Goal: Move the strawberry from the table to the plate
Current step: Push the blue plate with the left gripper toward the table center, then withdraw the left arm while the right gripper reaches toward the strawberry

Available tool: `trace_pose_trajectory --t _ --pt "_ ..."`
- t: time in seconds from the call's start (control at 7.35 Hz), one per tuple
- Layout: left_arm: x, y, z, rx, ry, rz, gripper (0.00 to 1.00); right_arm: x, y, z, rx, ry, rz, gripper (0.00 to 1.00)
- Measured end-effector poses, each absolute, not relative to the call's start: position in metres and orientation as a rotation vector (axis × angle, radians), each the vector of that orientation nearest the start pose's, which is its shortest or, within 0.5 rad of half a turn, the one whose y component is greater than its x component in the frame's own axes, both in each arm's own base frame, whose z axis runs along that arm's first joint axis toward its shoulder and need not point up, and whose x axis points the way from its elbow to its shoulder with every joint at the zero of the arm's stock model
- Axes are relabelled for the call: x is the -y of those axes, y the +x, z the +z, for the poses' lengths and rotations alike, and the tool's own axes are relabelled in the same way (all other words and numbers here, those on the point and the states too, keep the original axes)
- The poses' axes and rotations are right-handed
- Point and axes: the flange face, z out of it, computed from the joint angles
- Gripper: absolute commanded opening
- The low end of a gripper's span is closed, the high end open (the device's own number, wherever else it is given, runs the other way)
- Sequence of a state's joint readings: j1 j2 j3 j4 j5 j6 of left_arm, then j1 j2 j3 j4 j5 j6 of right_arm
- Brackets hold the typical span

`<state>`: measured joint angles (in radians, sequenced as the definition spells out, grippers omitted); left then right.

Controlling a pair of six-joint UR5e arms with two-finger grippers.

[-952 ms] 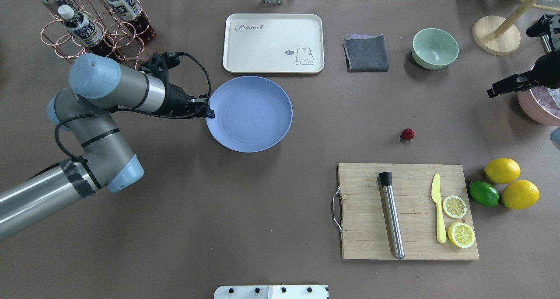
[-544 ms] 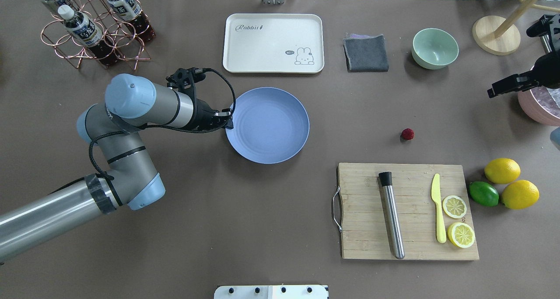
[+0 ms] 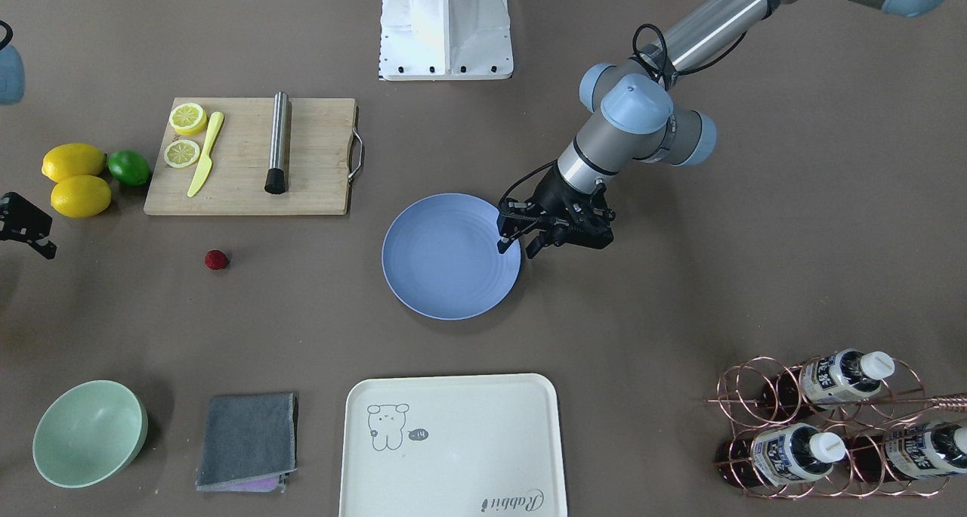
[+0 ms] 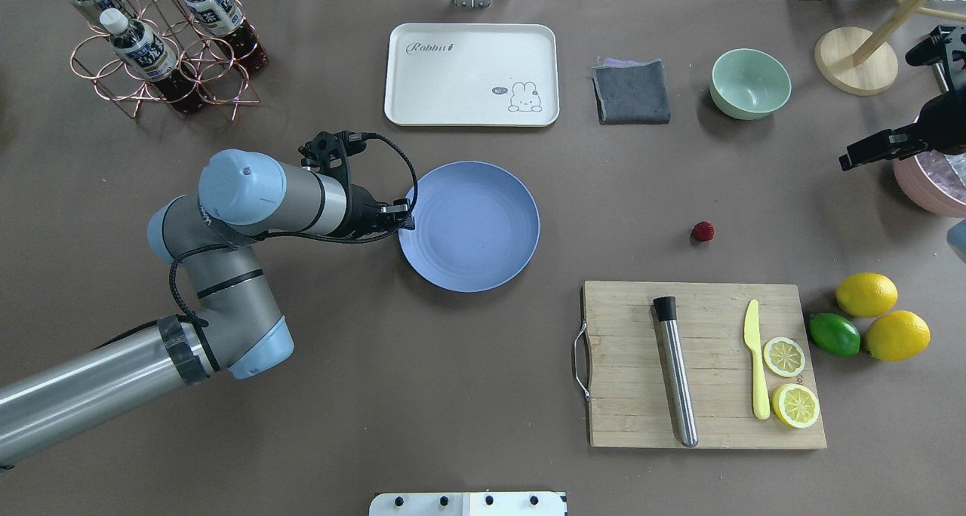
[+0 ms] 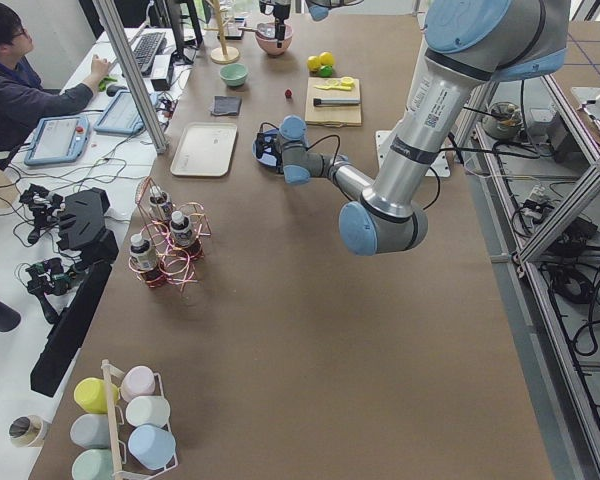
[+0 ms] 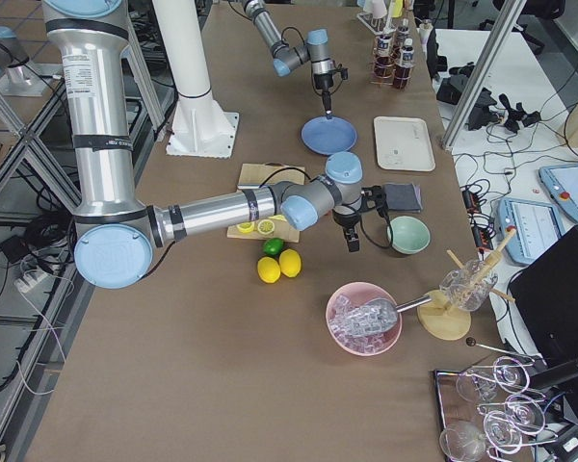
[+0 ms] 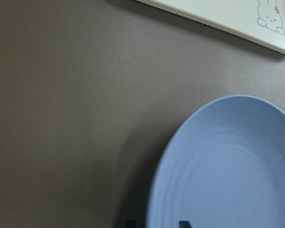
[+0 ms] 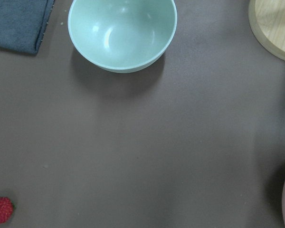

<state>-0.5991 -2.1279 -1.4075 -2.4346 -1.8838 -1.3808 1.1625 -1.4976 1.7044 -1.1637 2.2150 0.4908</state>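
Observation:
The strawberry (image 4: 702, 231), small and dark red, lies on the bare table (image 4: 377, 395) just beyond the cutting board; it also shows as the strawberry (image 3: 216, 259) and at the lower left as the strawberry (image 8: 1, 209). The blue plate (image 4: 483, 229) lies left of centre, well apart from the berry. My left gripper (image 4: 407, 218) is opening at the plate's left rim; its fingertips straddle the plate (image 7: 228, 171) edge at the bottom of the left wrist view. My right gripper (image 4: 845, 161) hovers at the far right, above and right of the berry; its jaws are unclear.
A wooden cutting board (image 4: 634, 410) holds a steel muddler, a yellow knife and lemon slices. Lemons and a lime (image 4: 834, 334) sit to its right. Beyond are a mint bowl (image 4: 750, 83), a grey cloth (image 4: 632, 92), a cream tray (image 4: 472, 75) and a bottle rack (image 4: 162, 48).
My left gripper has dragged the plate to the right and nearer to the robot, closer to the strawberry. The strawberry and the right arm have stayed put.

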Motion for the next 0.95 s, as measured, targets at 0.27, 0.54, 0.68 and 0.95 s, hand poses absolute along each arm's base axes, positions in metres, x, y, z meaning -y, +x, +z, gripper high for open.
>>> trace_pose_trajectory --t 0.27,0.54,0.68,0.95 --pt "0.502 0.484 0.326 -1.245 0.220 -0.130 0.98 0.530 -0.165 0.499 0.838 0.249 -0.092 1.00" --pt "0.525 0.395 0.378 -1.208 0.231 -0.064 0.98 0.531 -0.195 0.478 0.866 0.226 -0.060 1.00" --pt "0.537 0.341 0.414 -1.172 0.251 -0.020 0.98 0.531 -0.208 0.468 0.877 0.218 -0.047 1.00" --pt "0.558 0.218 0.493 -1.040 0.300 0.078 0.98 0.529 -0.241 0.449 0.887 0.205 -0.016 1.00"
